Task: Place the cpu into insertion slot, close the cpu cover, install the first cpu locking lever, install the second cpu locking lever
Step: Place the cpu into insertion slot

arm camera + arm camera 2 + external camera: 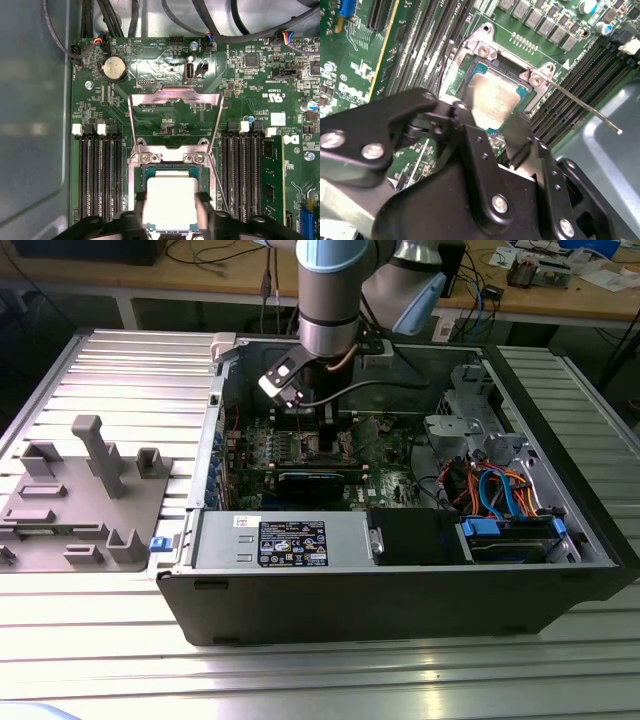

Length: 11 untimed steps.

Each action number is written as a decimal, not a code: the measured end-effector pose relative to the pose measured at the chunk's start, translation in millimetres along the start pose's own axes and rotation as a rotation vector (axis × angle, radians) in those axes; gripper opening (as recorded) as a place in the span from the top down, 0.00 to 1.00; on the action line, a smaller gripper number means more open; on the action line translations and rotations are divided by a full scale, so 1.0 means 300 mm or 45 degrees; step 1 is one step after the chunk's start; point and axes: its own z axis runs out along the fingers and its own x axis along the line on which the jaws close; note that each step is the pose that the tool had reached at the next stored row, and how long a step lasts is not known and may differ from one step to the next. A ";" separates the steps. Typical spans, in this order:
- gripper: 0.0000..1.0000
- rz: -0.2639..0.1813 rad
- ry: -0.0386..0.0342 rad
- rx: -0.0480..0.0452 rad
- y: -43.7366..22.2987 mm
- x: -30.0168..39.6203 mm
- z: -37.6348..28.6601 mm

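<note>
the gripper (pixel 172 209) is still closing toward two opposite edges of the cpu, the chip lying flat in the insertion slot (pixel 150 172) between its fingertips. the cpu cover (pixel 175 96) lies flipped open just beyond, with memory slots (pixel 97 175) flanking the socket. in the exterior view the power supply (pixel 280 540) sits at 6 o'clock of the gripper and the drive cables (pixel 500 490) at 3 o'clock.

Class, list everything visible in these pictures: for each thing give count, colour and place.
silver slatted metal table: one, silver, under everything.
black computer case: one, black, on the table.
grey plastic fixture tray: one, grey, exterior view's left.
green motherboard: one, green, inside the case.
dark square insertion slot: one, dark, silvery-rimmed, on the motherboard.
silver-grey square cpu chip: one, silver-grey, in the slot.
silvery metal cpu cover frame: one, silvery, swung open.
black robot gripper: one, black, still closing toward the chip's sides.
</note>
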 end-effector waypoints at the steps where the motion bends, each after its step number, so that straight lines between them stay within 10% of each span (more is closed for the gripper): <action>1: 0.53 0.000 0.0019 0.005 0.001 0.000 0.000; 7: 0.83 0.001 0.0136 0.050 0.011 0.000 -0.003; 11: 0.89 -0.001 0.0147 0.056 0.011 0.000 -0.002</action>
